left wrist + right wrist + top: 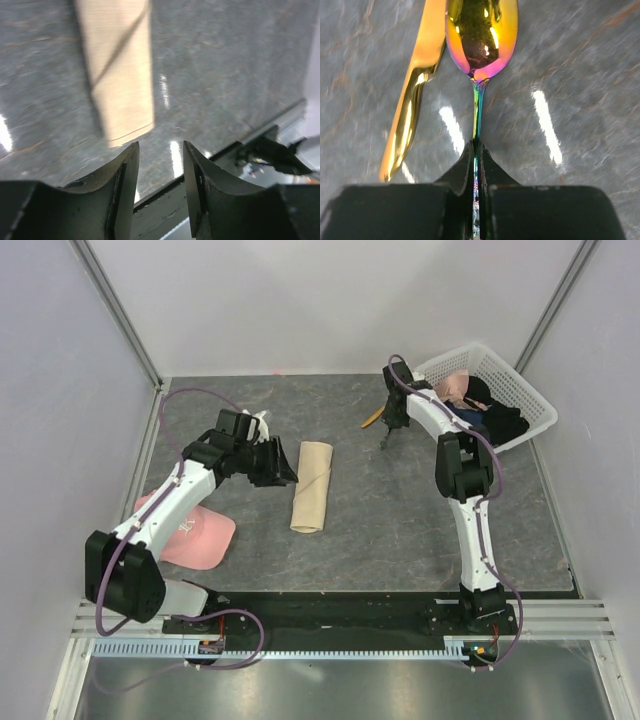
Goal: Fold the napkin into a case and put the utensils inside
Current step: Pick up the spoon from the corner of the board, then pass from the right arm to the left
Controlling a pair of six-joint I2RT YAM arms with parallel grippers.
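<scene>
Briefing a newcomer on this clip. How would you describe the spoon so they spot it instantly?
Start at the white basket at far right; just left of it the right hand pinches a thin handle. That is the spoon: its rounded iridescent bowl sets it apart from the flat golden knife beside it.

Body: white links (165, 505), black joints (125, 575), looping purple cables (190, 392); left tool (160, 150) fingers (125, 185) black, tapered.
</scene>
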